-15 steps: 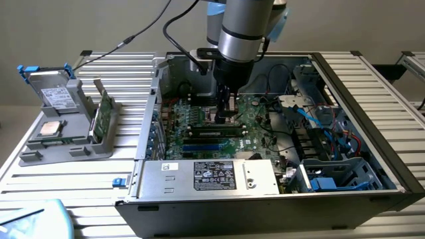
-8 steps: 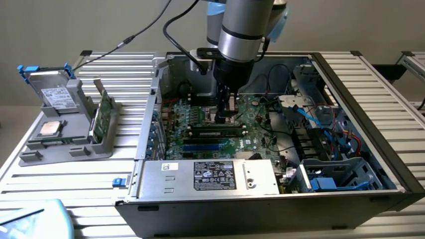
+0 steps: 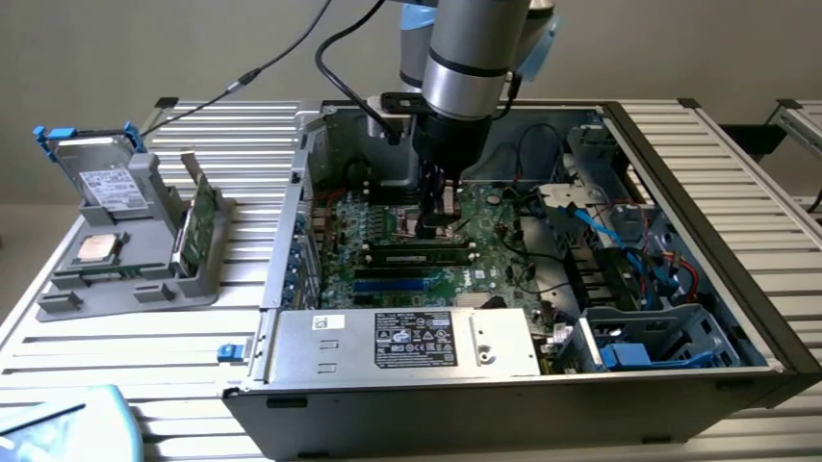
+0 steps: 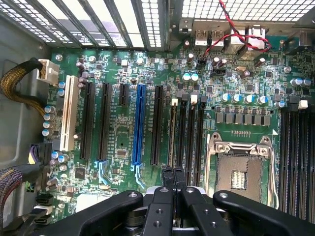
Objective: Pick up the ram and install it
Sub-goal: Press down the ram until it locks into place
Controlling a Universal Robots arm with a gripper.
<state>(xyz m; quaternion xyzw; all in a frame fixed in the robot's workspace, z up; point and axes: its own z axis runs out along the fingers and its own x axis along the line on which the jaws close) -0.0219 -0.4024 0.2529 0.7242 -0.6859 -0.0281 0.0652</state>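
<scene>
Ram [image 3: 414, 256] looks to be lying along a slot on the motherboard [image 3: 385, 226], inside the open computer case [image 3: 514, 385] that sits on your counter [image 3: 141, 337], with its white label showing and the blue slots [image 3: 385, 285] on its near side. Your arm [image 3: 469, 58] reaches straight down into the case just behind that stick. Your fingers [image 4: 167, 179] are clenched together with nothing visible between them, and whether they touch the ram, you cannot tell.
</scene>
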